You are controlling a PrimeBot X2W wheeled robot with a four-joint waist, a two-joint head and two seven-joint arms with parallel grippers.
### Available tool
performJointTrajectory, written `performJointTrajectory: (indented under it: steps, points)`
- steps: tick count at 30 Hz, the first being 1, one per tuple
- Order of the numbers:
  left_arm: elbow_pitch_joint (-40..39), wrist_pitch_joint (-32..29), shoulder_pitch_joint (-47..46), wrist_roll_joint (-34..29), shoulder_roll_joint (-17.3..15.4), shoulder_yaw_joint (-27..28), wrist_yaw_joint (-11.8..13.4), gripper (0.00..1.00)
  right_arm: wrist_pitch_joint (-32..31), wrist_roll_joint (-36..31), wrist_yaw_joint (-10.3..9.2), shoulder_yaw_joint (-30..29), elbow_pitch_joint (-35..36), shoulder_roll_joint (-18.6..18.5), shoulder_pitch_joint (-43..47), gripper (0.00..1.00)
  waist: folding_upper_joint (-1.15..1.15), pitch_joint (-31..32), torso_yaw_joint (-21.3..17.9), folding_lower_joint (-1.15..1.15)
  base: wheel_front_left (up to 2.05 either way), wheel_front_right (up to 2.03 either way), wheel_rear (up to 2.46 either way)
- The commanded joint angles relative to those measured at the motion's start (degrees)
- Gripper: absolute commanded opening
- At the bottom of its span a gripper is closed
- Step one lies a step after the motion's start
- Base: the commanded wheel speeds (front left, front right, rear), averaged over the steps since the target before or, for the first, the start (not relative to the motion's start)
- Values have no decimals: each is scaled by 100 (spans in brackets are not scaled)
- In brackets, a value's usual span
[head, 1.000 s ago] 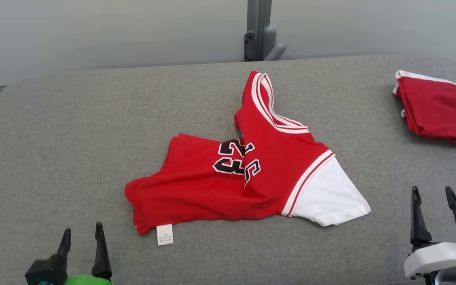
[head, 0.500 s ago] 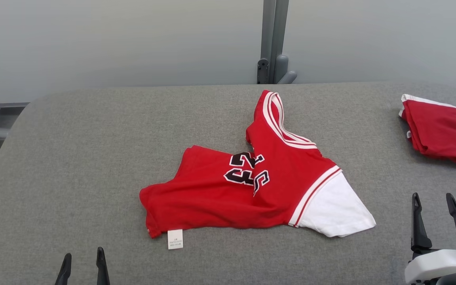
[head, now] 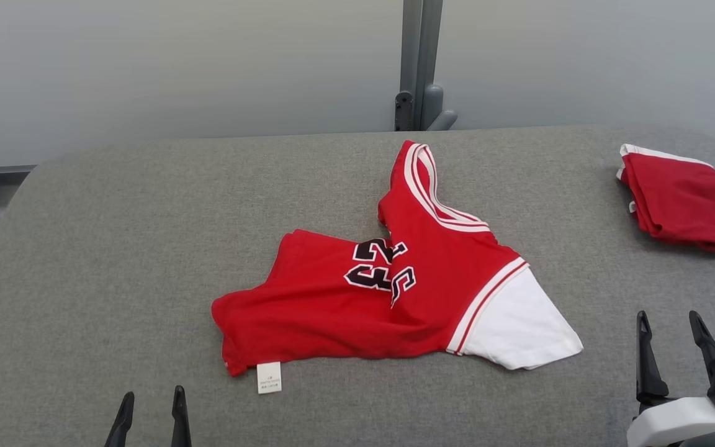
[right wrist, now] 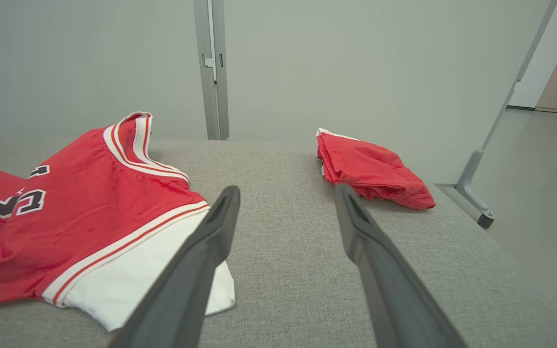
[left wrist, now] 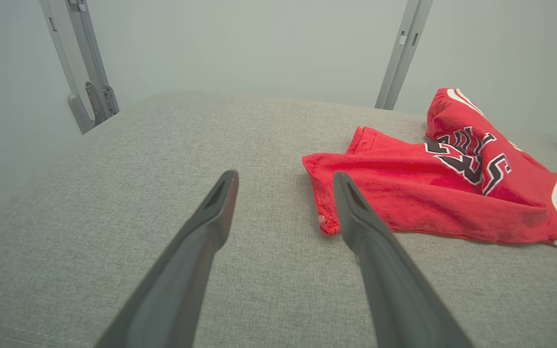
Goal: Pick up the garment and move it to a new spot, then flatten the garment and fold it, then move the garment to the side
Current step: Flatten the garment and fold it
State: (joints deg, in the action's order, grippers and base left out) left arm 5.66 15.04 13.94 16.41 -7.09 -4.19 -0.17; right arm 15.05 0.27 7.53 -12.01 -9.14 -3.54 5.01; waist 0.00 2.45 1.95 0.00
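Across the whole head view, the picture is seen to have shifted against the second before. The wide grey fabric-covered table [head: 115, 248] and the grey metal post [head: 416, 62] behind it are now placed lower, so the camera, not the things, is judged to have moved.

On the middle of the table the crumpled red short-sleeved jersey with black numerals [head: 314, 310] is found lying as it lay. The same fold is carried across the chest, the striped collar is turned up towards the far edge, and no part is lifted. Well apart from it, at the far right of the table, a folded red cloth with white trim [head: 686, 198] is left untouched.

The left hand [head: 152, 392] is now cut off at the bottom edge, with little more than its dark fingertips seen. The right hand [head: 668, 315] is kept at the lower right much as before. Both are held wide and empty, and no cloth is touched by either.

In the left wrist view the jersey's red hem corner is seen just past one fingertip. In the right wrist view the white sleeve [right wrist: 162, 270] is seen beside the other hand. The small white label [head: 269, 377] is laid flat on the table at the hem.

From this, only a settling of the robot's posture is judged to have been made. The pick-up has not yet been begun, and the moving, flattening and folding are all left to be done.
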Motion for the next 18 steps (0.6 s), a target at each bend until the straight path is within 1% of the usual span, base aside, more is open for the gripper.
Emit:
performJointTrajectory:
  steps: [1,16,18]
  points:
    - [15,17,-80,-104,30,33,-42,100,17,-37,-9,18,-22,-2,21,100,0,-1,-12,0,0,0,0]
    - [121,17,-297,-268,237,152,-297,100,17,-64,-9,120,-84,-40,-43,100,0,10,-78,0,0,0,0]
    - [99,17,-313,-295,263,134,-328,100,17,16,-9,168,-140,-32,-38,100,0,13,-96,0,0,0,0]
